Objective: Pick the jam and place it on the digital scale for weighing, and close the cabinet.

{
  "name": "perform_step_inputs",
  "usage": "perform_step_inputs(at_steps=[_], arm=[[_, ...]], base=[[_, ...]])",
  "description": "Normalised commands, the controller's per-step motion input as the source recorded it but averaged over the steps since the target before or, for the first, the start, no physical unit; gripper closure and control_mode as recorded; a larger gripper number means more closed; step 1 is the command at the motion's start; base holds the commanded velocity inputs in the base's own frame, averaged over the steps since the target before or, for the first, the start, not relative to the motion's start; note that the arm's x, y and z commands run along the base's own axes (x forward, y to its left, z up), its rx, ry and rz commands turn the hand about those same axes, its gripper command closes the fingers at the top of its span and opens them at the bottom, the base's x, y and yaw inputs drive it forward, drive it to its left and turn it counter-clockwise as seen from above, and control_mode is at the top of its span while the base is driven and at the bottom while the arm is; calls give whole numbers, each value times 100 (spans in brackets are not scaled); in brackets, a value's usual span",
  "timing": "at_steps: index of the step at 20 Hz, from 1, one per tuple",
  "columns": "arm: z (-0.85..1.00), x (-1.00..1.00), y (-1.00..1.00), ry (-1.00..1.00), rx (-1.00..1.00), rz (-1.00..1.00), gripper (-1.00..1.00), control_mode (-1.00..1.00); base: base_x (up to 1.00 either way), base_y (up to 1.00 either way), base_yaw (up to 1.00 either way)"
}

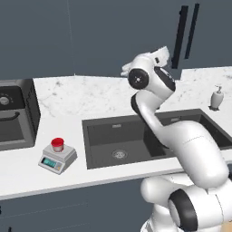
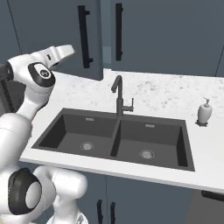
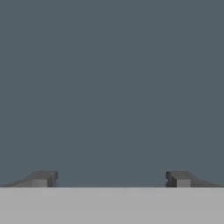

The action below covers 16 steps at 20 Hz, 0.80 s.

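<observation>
The jam [image 1: 57, 144], a small jar with a red lid, stands upright on the square plate of the digital scale [image 1: 50, 162] at the counter's front left. My arm is raised far from it, with the hand [image 1: 159, 55] up against the dark blue-grey cabinet [image 1: 113, 31]. In the right base view the hand [image 2: 63, 50] sits at the left cabinet door [image 2: 48, 26], whose lower edge stands slightly forward of the neighbouring door. The gripper [image 3: 111, 179] is open, its fingertips [image 3: 43, 178] far apart with nothing between them, facing flat cabinet surface at close range.
A dark double sink [image 2: 114, 138] with a black faucet [image 2: 119, 94] lies under the arm. A white soap dispenser [image 2: 204, 112] stands at the right. A dark appliance [image 1: 13, 113] sits on the counter's left end. Black bar handles [image 2: 84, 37] run down the doors.
</observation>
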Motion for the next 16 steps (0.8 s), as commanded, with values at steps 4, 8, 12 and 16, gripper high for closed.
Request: perform_step_inputs(at_steps=[4, 8, 12, 16], arm=[[-5, 100, -8, -4, 17, 30, -100, -100], [-10, 100, -1, -3, 8, 25, -100, -100], [-9, 100, 0, -2, 5, 18, -100, -100], [-2, 100, 0, 2, 9, 18, -100, -100]], base=[[0, 0, 0], [0, 0, 0], [0, 0, 0], [0, 0, 0]])
